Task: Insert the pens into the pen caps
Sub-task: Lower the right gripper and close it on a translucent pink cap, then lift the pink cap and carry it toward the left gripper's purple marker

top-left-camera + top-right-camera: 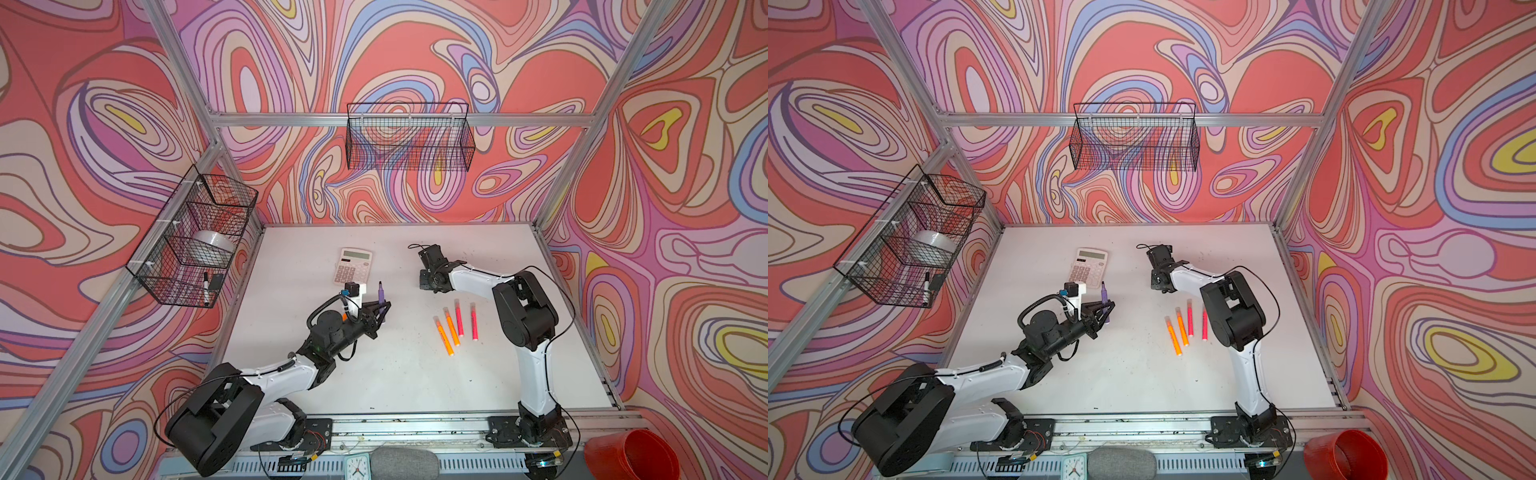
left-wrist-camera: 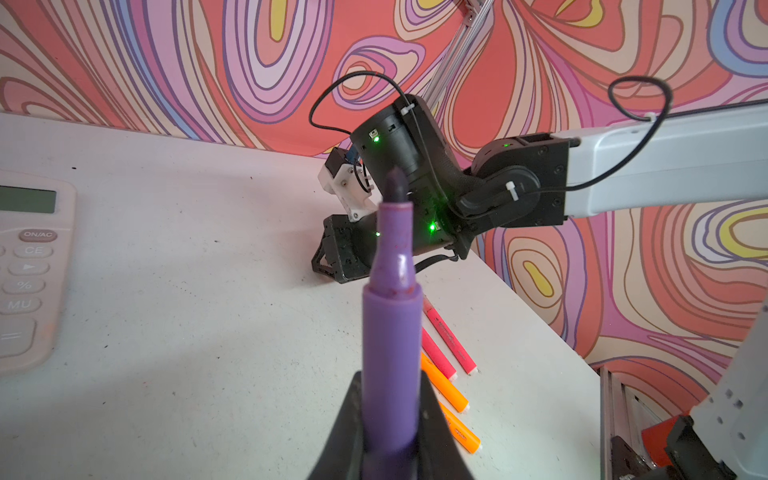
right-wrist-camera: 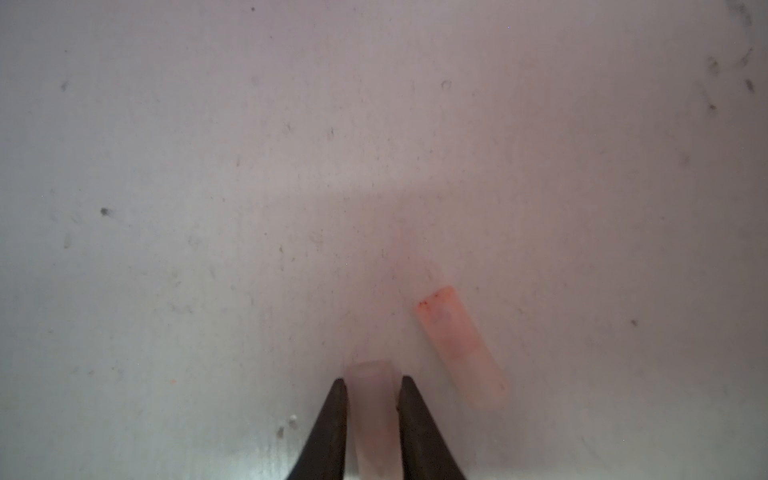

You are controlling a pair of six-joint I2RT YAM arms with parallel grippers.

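left gripper is clenching the purple pen, holding it upright near the table's middle, right gripper is grasping a pale cap lying on the surface toward the far edge, second cap is lying just beside, four other pens are lying toward the right edge

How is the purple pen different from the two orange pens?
The purple pen is held off the table by the left gripper; the orange pens lie flat on it. The purple pen's dark tip is bare; the orange pens wear pale caps. The purple pen is alone; the orange pens lie beside two pink pens. All share the same slim shape.
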